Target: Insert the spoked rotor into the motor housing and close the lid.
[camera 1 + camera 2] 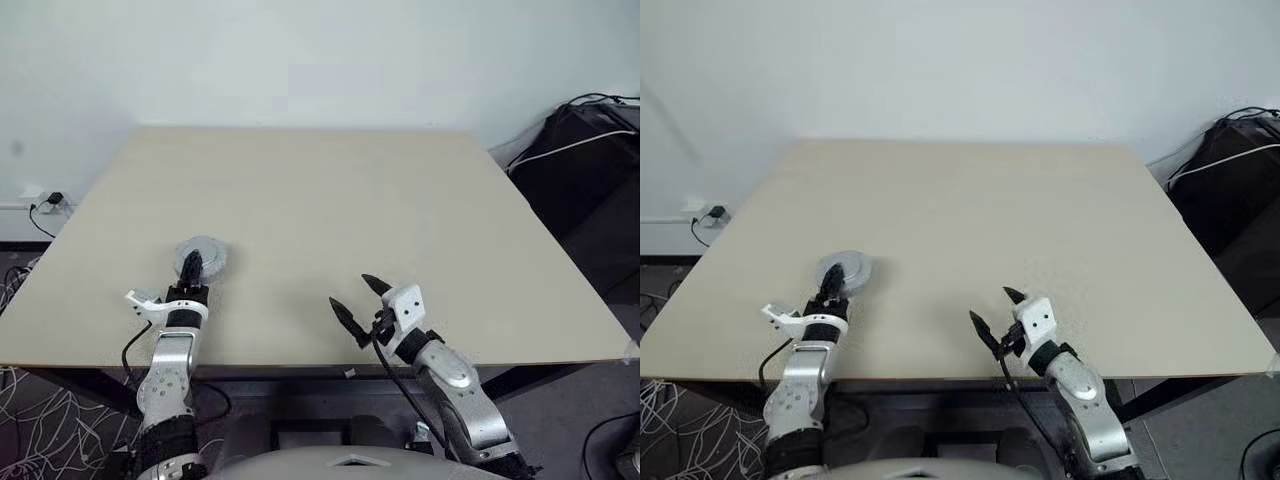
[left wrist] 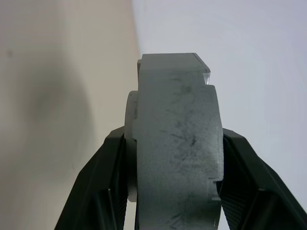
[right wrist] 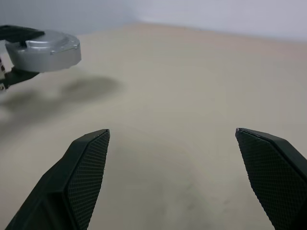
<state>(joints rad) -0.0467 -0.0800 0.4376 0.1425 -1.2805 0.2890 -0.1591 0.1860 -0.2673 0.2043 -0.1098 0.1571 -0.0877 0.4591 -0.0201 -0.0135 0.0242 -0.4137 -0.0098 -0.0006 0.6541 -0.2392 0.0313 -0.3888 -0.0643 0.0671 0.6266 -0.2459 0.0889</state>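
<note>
Both grippers sit over the near edge of the pale wooden table (image 1: 330,210). On the robot's right, the right gripper (image 1: 360,300) stands with its two black fingers (image 3: 88,172) spread wide and nothing between them; only bare tabletop lies under and ahead of them. It touches no object.

On the robot's left, the left gripper (image 1: 192,268) is clamped on a round silver-grey metal piece (image 1: 202,260). In the left wrist view the piece (image 2: 175,143) is seen edge-on, a thick scuffed grey disc with a squared block at its far end, and the black fingers (image 2: 108,191) press against its two flat faces. In the right wrist view the same piece (image 3: 45,48) looks like a low domed drum held level above the table, with its shadow lying on the surface beneath it, so it is lifted clear and not resting. Whether this is the spoked wheel, the housing or an assembled unit I cannot tell from these views; no spokes or copper windings can be made out.

Between the two grippers the tabletop is bare, and they are well apart. Past the table's far right corner lies a dark bag (image 1: 585,160) with black and white cables (image 1: 560,148) draped over it. At the far left, a wall socket (image 1: 45,200) with a plug in it sits low on the white wall (image 1: 300,60).
</note>
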